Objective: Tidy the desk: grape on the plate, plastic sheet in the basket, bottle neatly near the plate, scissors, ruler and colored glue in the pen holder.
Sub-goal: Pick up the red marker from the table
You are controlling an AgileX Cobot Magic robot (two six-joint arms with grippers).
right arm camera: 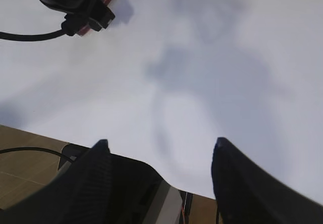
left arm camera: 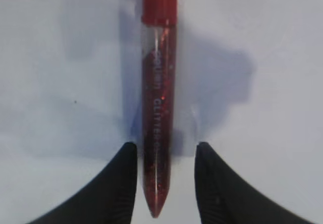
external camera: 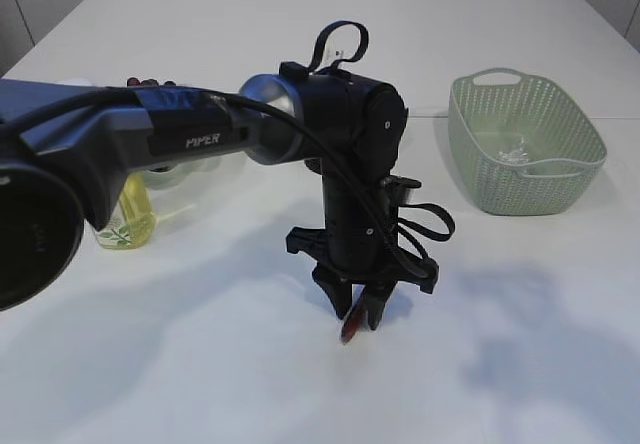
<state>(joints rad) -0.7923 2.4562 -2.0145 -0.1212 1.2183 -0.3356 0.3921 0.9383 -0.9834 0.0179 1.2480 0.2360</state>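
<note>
red glitter glue tube (left arm camera: 157, 108) lying on the white table (external camera: 200, 364), seen from the left wrist with its red cap at the top and its pointed tip at the bottom, between the two black fingers (left arm camera: 113, 188). left gripper (left arm camera: 164, 183) lowered over the tip end, jaws partly spread on either side of the tube, left finger at or against its side, right finger a small gap away; not clamped as far as can be told. in the exterior view, same left gripper (external camera: 358, 314) pointing straight down at the table near the middle, a bit of red showing at its fingertips.

green plastic basket (external camera: 525, 144) standing at the right rear of the table, well apart from the gripper, with a crumpled clear plastic sheet (external camera: 512, 150) inside on its floor. yellow bottle (external camera: 127, 214) standing at the left, partly hidden behind the left arm (external camera: 150, 139). plate and dark grapes partly visible at the left rear, behind the left arm. scissors, ruler and pen holder not made out in any view.

right gripper (right arm camera: 159, 168) seen from its own wrist camera, jaws spread wide with nothing between them, hanging over the table's edge with bare white surface ahead. left arm's wrist and a sliver of red visible at the top left corner of that view.
</note>
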